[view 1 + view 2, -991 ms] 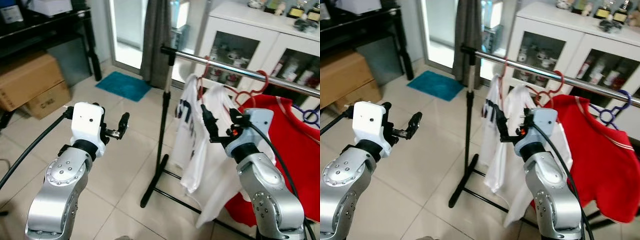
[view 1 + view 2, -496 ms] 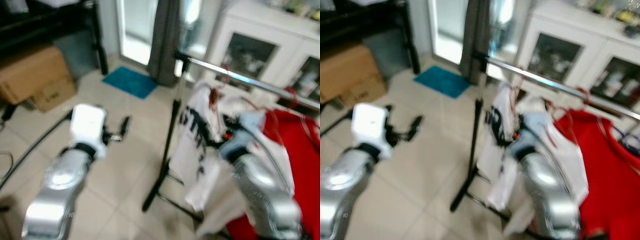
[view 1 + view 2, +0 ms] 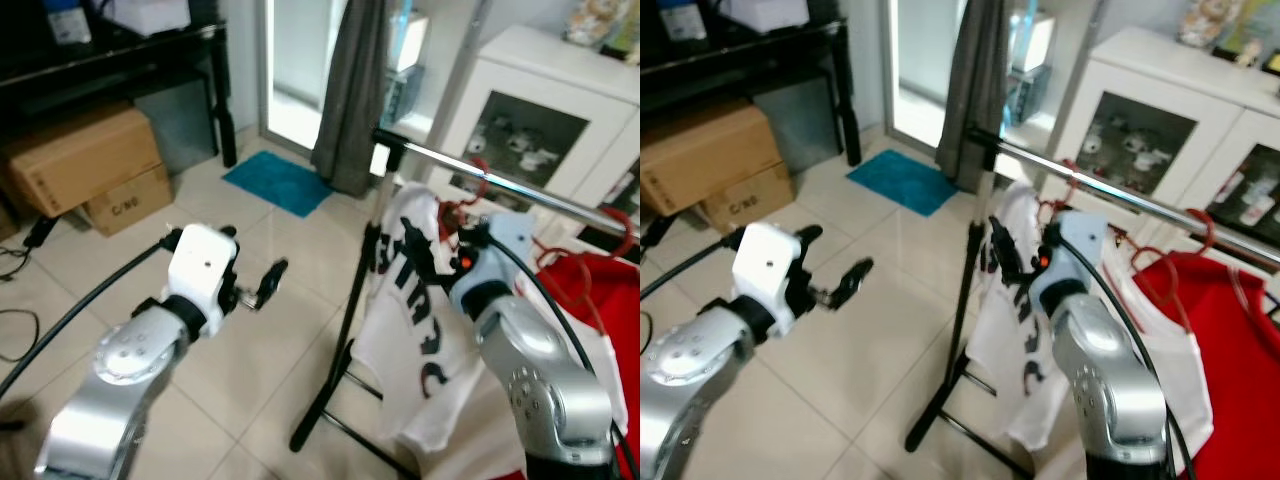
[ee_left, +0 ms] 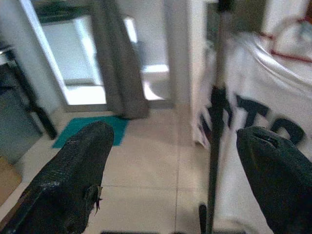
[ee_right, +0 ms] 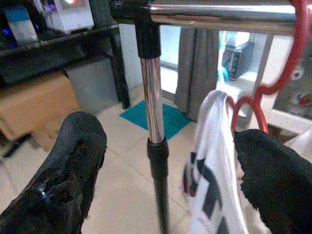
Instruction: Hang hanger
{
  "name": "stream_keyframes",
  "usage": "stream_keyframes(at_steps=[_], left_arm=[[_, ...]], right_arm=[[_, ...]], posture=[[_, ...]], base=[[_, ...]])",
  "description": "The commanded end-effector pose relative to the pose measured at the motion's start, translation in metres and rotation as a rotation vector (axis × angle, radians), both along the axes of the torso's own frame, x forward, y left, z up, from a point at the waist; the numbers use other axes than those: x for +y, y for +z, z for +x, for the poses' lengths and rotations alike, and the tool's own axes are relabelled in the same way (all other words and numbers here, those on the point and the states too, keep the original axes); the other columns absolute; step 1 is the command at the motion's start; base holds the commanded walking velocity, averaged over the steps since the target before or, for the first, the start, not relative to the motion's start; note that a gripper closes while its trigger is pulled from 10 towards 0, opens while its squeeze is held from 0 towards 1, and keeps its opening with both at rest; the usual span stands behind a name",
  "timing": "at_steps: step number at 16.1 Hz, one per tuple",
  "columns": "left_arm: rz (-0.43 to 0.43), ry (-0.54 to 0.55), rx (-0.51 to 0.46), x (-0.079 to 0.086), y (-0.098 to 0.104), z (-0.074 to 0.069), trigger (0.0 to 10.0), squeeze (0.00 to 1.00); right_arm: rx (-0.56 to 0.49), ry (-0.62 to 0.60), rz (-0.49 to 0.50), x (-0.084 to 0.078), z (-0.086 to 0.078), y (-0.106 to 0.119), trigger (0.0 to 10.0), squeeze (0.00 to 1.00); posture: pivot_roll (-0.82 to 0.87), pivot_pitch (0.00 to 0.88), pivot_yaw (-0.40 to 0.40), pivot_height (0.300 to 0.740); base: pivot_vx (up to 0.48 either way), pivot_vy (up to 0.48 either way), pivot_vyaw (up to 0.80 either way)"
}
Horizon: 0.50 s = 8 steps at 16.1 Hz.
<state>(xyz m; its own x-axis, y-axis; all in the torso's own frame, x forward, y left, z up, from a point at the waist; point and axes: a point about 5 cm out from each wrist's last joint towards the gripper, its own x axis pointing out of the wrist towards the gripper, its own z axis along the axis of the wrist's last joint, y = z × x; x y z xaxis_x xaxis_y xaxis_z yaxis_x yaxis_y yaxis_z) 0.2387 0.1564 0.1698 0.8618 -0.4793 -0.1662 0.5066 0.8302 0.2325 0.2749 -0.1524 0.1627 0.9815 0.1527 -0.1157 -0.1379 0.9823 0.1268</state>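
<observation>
A chrome clothes rail (image 3: 520, 192) on a black post (image 3: 350, 310) carries a red hanger (image 3: 481, 172) with a white T-shirt (image 3: 415, 330) printed in black letters. My right gripper (image 3: 437, 250) is open just below the rail, right in front of that shirt near the post. In the right wrist view its fingers (image 5: 73, 151) stand wide apart with the post (image 5: 155, 97) and the red hanger (image 5: 242, 101) between them at a distance. My left gripper (image 3: 250, 255) is open over the floor, left of the rack and holding nothing.
A second red hanger (image 3: 622, 222) and a red garment (image 3: 600, 290) hang further right on the rail. Behind stands a white glass-door cabinet (image 3: 530, 130). Cardboard boxes (image 3: 85, 165), a black shelf (image 3: 110, 60), a teal mat (image 3: 280, 183) and a grey curtain (image 3: 350, 90) lie left. The rack's foot (image 3: 318, 420) crosses the tiles.
The whole picture has shifted, with blur half a second ago, so the camera moved. The rack's post and the lettered shirt now sit nearer the right gripper. Both grippers stay open.
</observation>
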Motion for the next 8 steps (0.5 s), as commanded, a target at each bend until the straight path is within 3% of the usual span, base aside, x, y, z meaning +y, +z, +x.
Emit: stream_keyframes(at_steps=[1, 5, 8], left_arm=[[-0.005, -0.089, 0.028, -0.006, -0.003, -0.003, 10.0, 0.00], [0.013, -0.284, 0.117, -0.003, -0.006, -0.014, 10.0, 0.00], [0.015, -0.409, 0.165, -0.005, -0.006, -0.023, 10.0, 0.00]], right_arm=[[0.015, -0.040, -0.044, -0.008, 0.002, 0.003, 10.0, 0.00], [0.073, -0.126, -0.120, -0.019, 0.012, 0.009, 10.0, 0.00], [0.111, -0.139, -0.186, -0.030, 0.031, 0.011, 10.0, 0.00]], posture=[[-0.01, 0.000, -0.073, 0.740], [-0.02, 0.000, -0.082, 0.740], [-0.02, 0.000, -0.090, 0.740]], base=[[0.000, 0.000, 0.00], [0.000, 0.000, 0.00], [0.000, 0.000, 0.00]])
